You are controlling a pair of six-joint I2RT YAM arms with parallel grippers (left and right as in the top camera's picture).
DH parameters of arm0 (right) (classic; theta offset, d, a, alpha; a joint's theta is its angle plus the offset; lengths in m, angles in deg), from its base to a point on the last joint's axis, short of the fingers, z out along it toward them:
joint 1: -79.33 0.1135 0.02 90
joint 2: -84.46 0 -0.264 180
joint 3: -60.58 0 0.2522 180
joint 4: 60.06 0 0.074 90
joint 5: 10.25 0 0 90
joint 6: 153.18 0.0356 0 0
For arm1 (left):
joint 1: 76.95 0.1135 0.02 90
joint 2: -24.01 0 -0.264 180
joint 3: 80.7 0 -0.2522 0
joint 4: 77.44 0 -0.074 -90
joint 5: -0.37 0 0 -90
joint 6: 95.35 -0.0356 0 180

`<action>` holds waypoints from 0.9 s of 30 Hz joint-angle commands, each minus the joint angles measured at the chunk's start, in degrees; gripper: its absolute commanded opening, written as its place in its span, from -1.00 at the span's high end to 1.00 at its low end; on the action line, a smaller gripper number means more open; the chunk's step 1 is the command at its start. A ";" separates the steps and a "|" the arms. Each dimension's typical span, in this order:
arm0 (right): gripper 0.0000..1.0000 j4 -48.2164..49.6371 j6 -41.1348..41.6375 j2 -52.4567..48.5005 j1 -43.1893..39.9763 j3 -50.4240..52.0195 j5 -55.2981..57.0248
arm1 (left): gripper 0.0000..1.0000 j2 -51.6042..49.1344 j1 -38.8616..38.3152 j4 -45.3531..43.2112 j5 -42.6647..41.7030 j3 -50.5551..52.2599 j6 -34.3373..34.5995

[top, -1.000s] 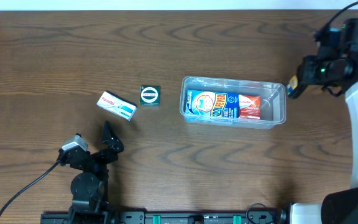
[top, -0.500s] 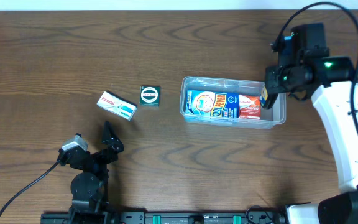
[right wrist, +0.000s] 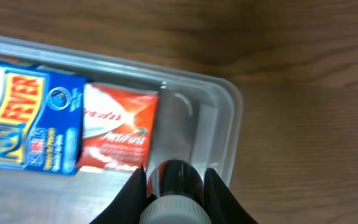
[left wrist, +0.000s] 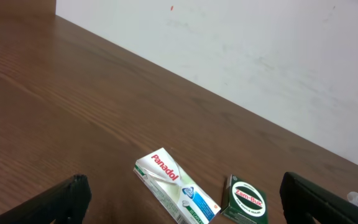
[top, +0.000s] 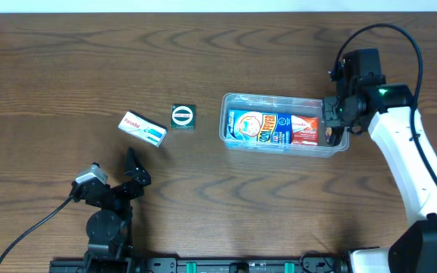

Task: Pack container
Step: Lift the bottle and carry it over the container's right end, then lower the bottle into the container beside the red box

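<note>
- the brown wooden table (top: 67,61) fills the whole view, grain running side to side.
- the white right arm (top: 408,152) reaches in from the right edge, towards the middle of the table.
- the container (top: 279,98), clear plastic with rounded corners, sits right of centre, its long side running left to right.
- inside it, a blue carton (top: 258,127) lies flat and takes up the left and middle part.
- a red pack (top: 303,130) lies flat just to the right of the carton, the two edge to edge; the container's right end beyond it is bare.
- a white panadol box (top: 143,129) lies on the table well left of the container, slightly askew.
- a small green box (top: 183,116) sits just beside the white one, between it and the container, touching neither.
- the left gripper (top: 136,170) is held well above the table, on the near side of the white box, its fingers spread wide with nothing between them.
- the right gripper (top: 333,123) hangs over the container's bare right end, fingers clamped on a small dark bottle (right wrist: 173,176) with a pale cap; whether the bottle touches the bottom i cannot tell.
</note>
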 commanded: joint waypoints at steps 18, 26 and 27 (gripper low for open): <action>0.79 20.74 2.01 0.79 0.52 13.40 5.62 | -0.96 0.35 0.42 0.59 0.70 1.64 -0.81; 0.78 23.21 2.69 0.79 0.52 13.40 5.53 | -0.96 0.35 0.42 0.59 0.70 1.66 -0.81; 0.78 23.28 2.69 0.79 0.52 13.40 5.53 | -0.96 0.35 0.42 0.59 0.70 1.64 -0.81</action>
